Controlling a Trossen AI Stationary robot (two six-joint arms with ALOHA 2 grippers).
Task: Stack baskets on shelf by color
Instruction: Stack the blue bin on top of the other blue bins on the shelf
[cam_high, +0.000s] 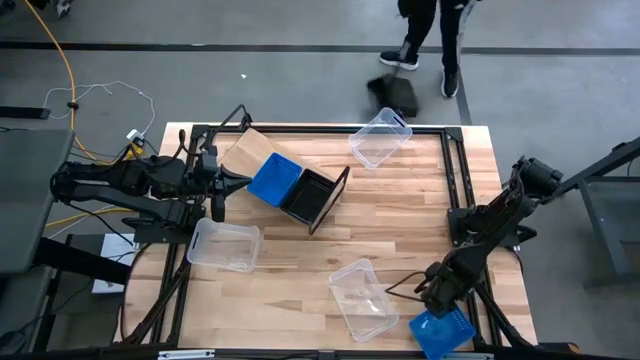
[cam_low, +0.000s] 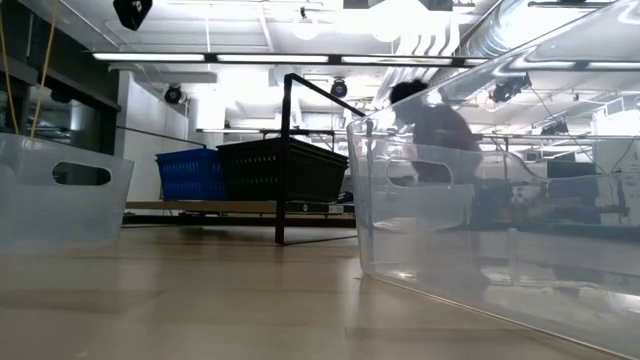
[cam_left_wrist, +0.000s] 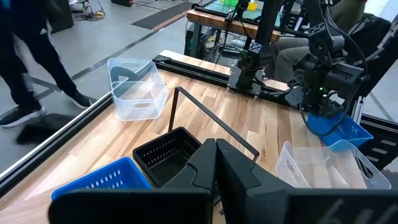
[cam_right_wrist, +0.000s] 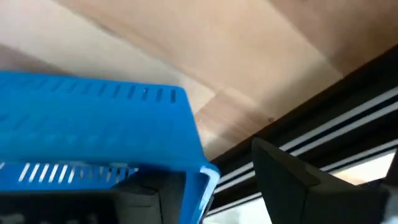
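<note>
The shelf (cam_high: 245, 150) stands at the table's far left, with a blue basket (cam_high: 275, 178) and a black basket (cam_high: 308, 196) side by side in it. My left gripper (cam_high: 238, 182) hovers shut just left of the shelf. A second blue basket (cam_high: 442, 332) is at the near right corner. My right gripper (cam_high: 432, 295) slants down over that basket's far end, open. One finger (cam_right_wrist: 298, 180) stands outside the rim; the other is hidden behind the basket wall (cam_right_wrist: 99, 112). My right gripper comes at the second blue basket from above, slanting down, at the rim near a corner (cam_right_wrist: 206, 177). The finger that shows stands apart from the rim, and the basket wall hides the other. I cannot tell whether it touches the basket.
Three clear baskets lie on the table: one at the far edge (cam_high: 380, 137), one near the left arm (cam_high: 223, 243), one just left of my right gripper (cam_high: 362, 297). A person (cam_high: 430, 40) walks on the floor beyond the far edge. Bare wood lies in the middle.
</note>
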